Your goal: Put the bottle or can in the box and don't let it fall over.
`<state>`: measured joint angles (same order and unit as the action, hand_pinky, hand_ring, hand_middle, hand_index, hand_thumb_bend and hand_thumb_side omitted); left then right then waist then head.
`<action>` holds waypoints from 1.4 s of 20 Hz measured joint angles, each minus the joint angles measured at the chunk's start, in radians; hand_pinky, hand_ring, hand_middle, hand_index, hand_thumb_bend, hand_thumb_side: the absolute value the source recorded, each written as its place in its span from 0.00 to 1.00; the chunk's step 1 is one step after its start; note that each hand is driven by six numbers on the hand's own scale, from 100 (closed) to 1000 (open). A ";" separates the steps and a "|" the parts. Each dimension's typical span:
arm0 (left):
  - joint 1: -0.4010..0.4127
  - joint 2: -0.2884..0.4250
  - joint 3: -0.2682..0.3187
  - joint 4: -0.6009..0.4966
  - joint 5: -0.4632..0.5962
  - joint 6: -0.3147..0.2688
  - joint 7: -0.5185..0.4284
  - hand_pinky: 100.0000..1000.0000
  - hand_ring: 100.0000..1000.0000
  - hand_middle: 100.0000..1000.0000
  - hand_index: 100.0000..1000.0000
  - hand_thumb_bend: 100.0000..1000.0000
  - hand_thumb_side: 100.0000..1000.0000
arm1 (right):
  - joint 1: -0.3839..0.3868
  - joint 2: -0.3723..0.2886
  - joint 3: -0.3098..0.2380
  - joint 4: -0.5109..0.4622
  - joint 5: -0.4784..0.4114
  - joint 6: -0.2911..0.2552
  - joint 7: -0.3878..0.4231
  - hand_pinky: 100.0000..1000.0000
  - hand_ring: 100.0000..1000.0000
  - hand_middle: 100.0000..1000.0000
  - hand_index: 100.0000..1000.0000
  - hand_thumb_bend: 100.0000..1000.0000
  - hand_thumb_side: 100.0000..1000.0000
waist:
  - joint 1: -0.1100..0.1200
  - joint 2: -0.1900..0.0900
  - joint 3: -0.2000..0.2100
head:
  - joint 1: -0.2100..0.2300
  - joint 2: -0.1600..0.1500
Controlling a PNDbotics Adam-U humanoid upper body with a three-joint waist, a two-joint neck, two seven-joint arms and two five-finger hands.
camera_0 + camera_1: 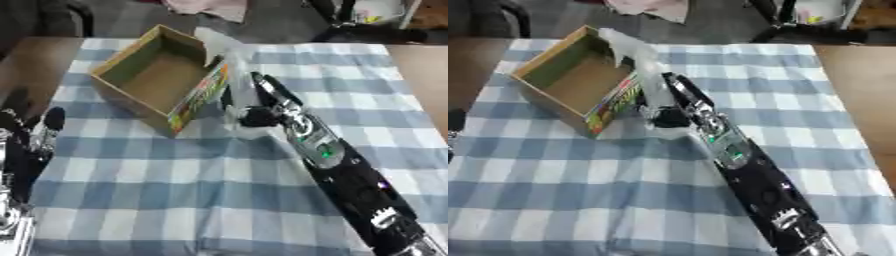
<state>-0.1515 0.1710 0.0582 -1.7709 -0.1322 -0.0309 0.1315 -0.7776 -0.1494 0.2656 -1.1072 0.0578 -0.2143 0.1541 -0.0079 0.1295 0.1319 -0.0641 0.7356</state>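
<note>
The robot's right hand [677,107] reaches up from the bottom right, its long black arm [754,180] lying across the blue and white checked cloth [175,190]. The hand is wrapped around a clear bottle [642,65] — the fingers [262,85] lie along one side and the dark thumb [255,117] curls in low on the other side, so it is grasping the bottle. The bottle sticks up and away from the hand, leaning toward the far left, and its top end sits over the far right edge of the box [140,75].

The box is just to the left of the hand and a little farther away. It is an open cardboard box, brown inside, with a bright colourful picture on the side wall closest to the hand. The bottle is not down inside it; I cannot tell if the bottle's bottom end touches the cloth.

The left hand [31,135] is well apart from all this, at the left edge — it rests there with its fingers up and relaxed, holding nothing
</note>
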 measured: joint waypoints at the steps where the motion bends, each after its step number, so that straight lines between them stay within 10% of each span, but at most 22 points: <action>1: 0.000 -0.002 0.001 0.000 0.000 0.000 0.000 0.96 1.00 1.00 0.94 0.55 0.59 | -0.011 -0.011 -0.002 -0.011 -0.020 0.010 0.000 0.87 0.55 0.26 0.35 0.00 0.00 | 0.000 0.000 0.004 | -0.003 -0.001; 16: -0.113 -0.024 -0.078 0.013 0.026 -0.013 -0.079 0.95 1.00 1.00 0.95 0.55 0.59 | -0.219 -0.112 -0.088 0.050 -0.124 0.044 -0.042 0.87 0.55 0.26 0.35 0.00 0.00 | -0.031 0.052 0.271 | -0.242 -0.092; 28: -0.122 -0.031 -0.086 0.015 0.032 -0.015 -0.095 0.95 1.00 1.00 0.95 0.55 0.59 | -0.260 -0.110 -0.093 0.060 -0.113 0.022 -0.034 0.87 0.56 0.26 0.35 0.00 0.00 | -0.045 0.055 0.289 | -0.312 -0.105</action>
<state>-0.2734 0.1401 -0.0281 -1.7561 -0.1005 -0.0462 0.0369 -1.0379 -0.2589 0.1726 -1.0469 -0.0548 -0.1924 0.1204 -0.0532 0.1848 0.4209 -0.3758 0.6303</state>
